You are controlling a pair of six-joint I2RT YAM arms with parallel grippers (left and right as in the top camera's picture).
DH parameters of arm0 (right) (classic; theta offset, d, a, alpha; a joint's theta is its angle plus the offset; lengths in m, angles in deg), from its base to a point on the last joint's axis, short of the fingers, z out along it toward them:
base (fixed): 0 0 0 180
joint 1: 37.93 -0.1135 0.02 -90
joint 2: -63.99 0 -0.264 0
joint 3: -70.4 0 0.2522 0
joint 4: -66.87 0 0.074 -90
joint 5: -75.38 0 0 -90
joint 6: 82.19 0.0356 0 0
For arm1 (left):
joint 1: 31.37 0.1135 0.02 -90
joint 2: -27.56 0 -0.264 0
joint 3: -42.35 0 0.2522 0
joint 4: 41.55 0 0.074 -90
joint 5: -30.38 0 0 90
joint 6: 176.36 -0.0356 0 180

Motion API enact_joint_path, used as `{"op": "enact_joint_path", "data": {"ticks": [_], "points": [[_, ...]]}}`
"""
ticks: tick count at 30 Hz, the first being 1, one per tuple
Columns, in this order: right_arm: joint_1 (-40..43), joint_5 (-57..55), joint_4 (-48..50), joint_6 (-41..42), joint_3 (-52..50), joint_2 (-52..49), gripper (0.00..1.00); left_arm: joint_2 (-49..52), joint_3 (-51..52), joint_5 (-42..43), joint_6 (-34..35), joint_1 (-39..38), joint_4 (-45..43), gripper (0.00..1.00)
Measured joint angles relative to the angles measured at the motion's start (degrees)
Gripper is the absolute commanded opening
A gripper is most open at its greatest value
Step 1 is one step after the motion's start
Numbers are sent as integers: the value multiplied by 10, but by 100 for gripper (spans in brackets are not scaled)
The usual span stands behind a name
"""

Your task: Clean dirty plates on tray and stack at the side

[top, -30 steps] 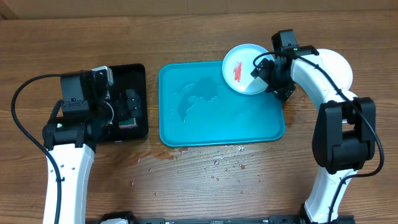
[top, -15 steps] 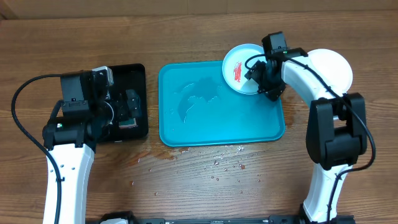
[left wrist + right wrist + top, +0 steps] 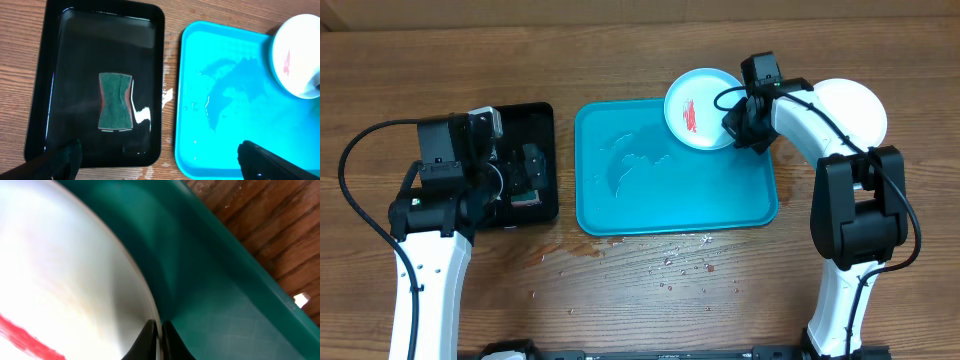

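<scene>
A large turquoise-blue rectangular plastic tray [image 3: 700, 195] lies mid-table on the brown wooden table [image 3: 640, 300], with a wet patch on its floor. Left of it is a smaller black rectangular tray [image 3: 545, 160] holding a green sponge [image 3: 115, 101]. A small round white plate with a light blue rim [image 3: 710, 95], smeared red, sits across the turquoise tray's far right corner and overhangs the rim. The right gripper [image 3: 735, 125] is clamped on that plate's right edge. A plain white round plate [image 3: 855, 105] rests on the table beyond that arm. The left gripper [image 3: 160, 160] hangs above the black tray with its fingers wide apart.
</scene>
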Motion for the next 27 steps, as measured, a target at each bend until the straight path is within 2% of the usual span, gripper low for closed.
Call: {"op": "enact_joint_path", "data": {"ticks": [6,17,27], "points": [[0,9,-45,-22,11,0,4,0,0,0,0,0,0,100],[-7,47,-152,-114,18,12,4,0,0,0,0,0,0,100],[-84,62,-164,-146,17,12,4,0,0,0,0,0,5,100]]}}
